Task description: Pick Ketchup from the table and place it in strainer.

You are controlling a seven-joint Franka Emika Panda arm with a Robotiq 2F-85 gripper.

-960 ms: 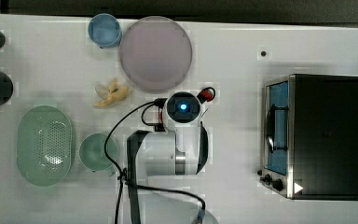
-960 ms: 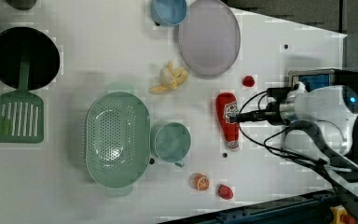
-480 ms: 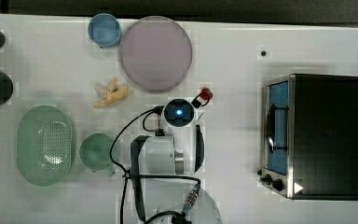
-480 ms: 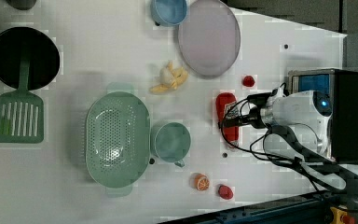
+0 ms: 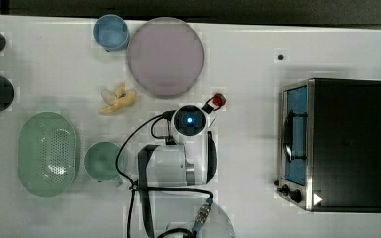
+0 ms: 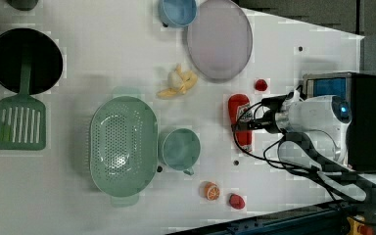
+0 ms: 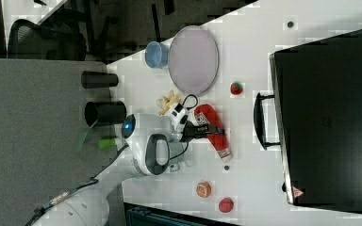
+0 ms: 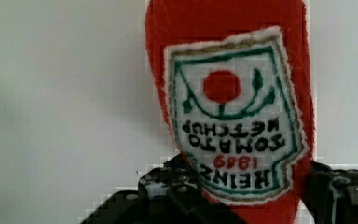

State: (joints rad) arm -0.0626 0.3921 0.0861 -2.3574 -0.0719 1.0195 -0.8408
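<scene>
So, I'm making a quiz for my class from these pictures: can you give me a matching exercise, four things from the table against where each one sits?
Things:
1. ketchup bottle
2. peeled banana
3. green cup
4. green spatula

Places:
A. right beside the strainer, on the left view's right of it
B. between the fingers of the robot's hand
C. its handle standing inside the black container
D. just off the edge of the lilac plate, on the left view's lower left of it

Pairs: 1-B, 2-D, 3-A, 4-C
</scene>
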